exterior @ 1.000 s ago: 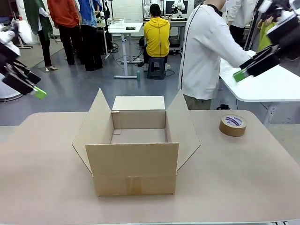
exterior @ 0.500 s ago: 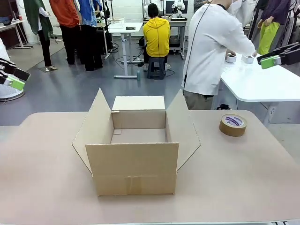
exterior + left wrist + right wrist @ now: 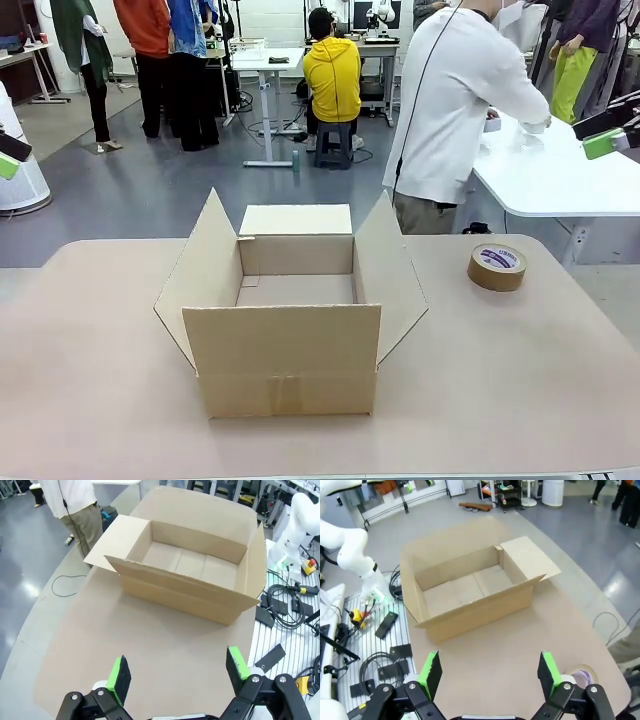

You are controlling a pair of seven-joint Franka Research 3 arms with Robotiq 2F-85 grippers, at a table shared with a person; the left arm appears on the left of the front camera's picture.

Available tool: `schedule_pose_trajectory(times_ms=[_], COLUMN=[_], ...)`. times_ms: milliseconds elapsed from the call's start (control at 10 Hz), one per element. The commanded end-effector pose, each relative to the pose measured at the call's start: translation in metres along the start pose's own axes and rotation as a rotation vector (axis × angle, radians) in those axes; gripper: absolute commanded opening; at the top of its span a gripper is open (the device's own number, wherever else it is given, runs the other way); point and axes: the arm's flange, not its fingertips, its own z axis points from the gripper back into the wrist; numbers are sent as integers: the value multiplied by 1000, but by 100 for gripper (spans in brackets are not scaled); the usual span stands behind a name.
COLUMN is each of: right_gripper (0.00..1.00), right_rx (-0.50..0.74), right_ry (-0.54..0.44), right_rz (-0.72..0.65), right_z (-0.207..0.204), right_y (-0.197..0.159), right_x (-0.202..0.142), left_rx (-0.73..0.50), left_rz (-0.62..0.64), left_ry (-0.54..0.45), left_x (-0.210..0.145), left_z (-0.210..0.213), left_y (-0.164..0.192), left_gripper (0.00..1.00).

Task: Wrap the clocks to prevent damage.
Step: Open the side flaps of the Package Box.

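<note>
The clocks are out of view. An open cardboard box with its flaps spread stands empty in the middle of the table; it also appears from above as the box and the box. My left gripper hangs high at the far left edge, well away from the box. In its own wrist view the left gripper is open with nothing between the green pads. My right gripper hangs high at the far right edge. Seen from its wrist, the right gripper is open and holds nothing.
A roll of brown tape lies on the table to the right of the box, also seen as the tape. A person in white stands beyond the far edge, turned toward a white table.
Both grippers have drawn outward, the left toward the left edge and the right toward the right edge. Both stay open. The box and tape have not moved.
</note>
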Motion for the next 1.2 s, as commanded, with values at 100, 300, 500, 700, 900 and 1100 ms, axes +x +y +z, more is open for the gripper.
schedule_pose_trajectory(times_ms=[100, 300, 500, 700, 900, 1100], right_gripper=[100, 100, 40, 35, 0, 0], right_rx=[7, 6, -29, -33, -39, -41], right_ry=[45, 66, 76, 88, 98, 109], right_rz=[37, 45, 31, 23, 18, 14], right_z=[-2, -4, -7, -7, -9, -9], right_y=[1, 2, 0, 0, 0, 0], right_x=[-4, -5, -4, -3, -2, -3], left_rx=[19, 62, 93, 105, 115, 124], left_rz=[-64, -83, -97, -99, -109, -110], left_ry=[-11, -33, -29, -29, -17, -19], left_x=[2, 0, -5, -8, -7, -11], left_z=[6, 7, 12, 13, 14, 15], left_y=[-1, -7, -4, -6, -3, -5], left_gripper=[100, 100, 40, 36, 0, 0])
